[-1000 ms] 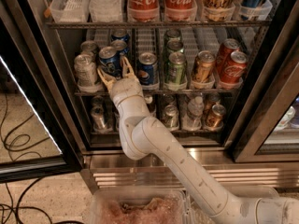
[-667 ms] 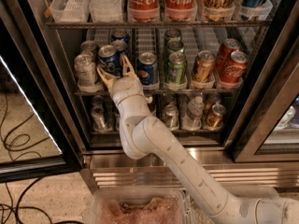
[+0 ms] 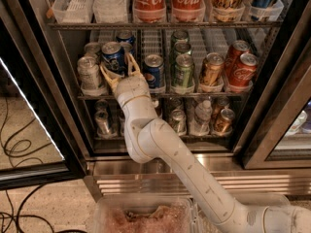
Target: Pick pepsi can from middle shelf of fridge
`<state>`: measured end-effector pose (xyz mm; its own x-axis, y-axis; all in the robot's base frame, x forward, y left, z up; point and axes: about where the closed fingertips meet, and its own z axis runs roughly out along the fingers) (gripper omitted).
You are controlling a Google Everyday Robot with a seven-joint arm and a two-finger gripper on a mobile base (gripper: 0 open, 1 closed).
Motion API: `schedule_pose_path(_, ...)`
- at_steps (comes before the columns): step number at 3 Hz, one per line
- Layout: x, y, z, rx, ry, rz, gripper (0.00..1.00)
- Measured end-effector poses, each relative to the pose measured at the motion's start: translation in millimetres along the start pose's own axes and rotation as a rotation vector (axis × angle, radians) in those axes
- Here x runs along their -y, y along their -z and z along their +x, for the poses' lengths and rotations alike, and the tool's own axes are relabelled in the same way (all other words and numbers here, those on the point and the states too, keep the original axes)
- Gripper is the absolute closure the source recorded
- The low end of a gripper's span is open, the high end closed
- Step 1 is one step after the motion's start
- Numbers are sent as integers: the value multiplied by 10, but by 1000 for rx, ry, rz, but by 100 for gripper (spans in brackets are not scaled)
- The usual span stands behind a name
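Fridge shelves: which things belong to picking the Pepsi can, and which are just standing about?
Job: small blue Pepsi can, open cream gripper straddling it, dark wire middle shelf, black-framed glass-door fridge.
Bystanders: green aluminium can, red Coca-Cola cans, tall Coca-Cola bottles above, gold can.

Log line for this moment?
gripper: open, at pepsi can | pepsi can: upright on middle shelf | grasp: not yet

One near camera looks down from behind the arm (image 3: 160,144) into the fridge (image 3: 228,166), claw (image 3: 116,64) at middle shelf (image 3: 194,95).
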<state>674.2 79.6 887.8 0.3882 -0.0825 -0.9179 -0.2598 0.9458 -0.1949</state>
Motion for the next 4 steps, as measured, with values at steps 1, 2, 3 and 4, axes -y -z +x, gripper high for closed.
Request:
schedule_pose_path(1, 53, 131, -28, -24, 5, -32, 100)
schedule_pose_path(2, 45, 167, 44, -59, -50, -62, 100)
schedule_pose_path(3, 42, 176, 47, -60, -50, -67, 100)
schedule_pose_path(4, -16, 362, 23, -83, -64, -112, 100)
